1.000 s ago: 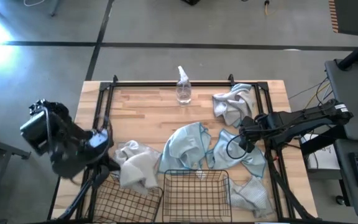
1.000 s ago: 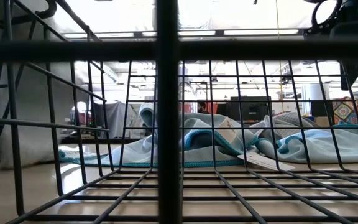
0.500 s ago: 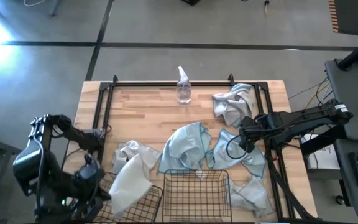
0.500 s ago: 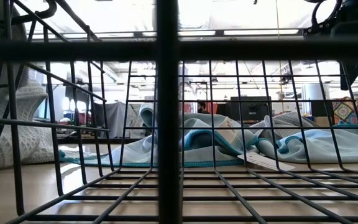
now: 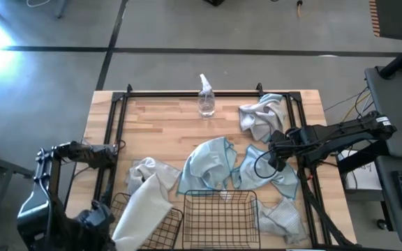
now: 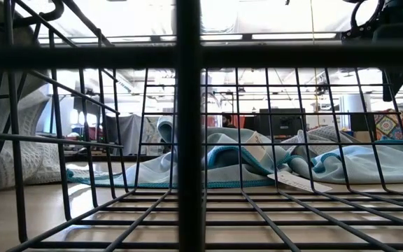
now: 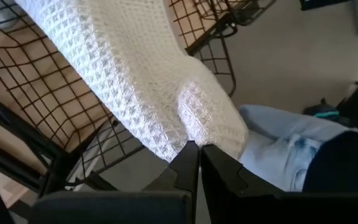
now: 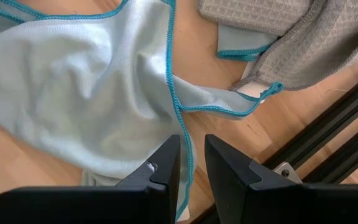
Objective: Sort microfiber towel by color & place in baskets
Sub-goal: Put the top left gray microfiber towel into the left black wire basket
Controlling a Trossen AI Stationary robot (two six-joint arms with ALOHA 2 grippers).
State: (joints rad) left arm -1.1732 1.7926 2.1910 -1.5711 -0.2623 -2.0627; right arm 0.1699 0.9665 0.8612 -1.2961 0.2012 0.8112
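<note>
One pale grey-white towel (image 5: pixel 145 202), pinched tight by our left gripper (image 7: pixel 194 152) at the frame's lower left, drapes over the left basket (image 5: pixel 128 223) for dropping, while our right gripper (image 8: pixel 191 155) hovers narrowly parted over a blue towel (image 8: pixel 73 93).

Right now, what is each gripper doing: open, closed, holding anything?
Left gripper: shut on the white waffle-weave towel, above the left basket.
Right gripper: hovers over the light blue towel, slightly parted, holding nothing.
</note>
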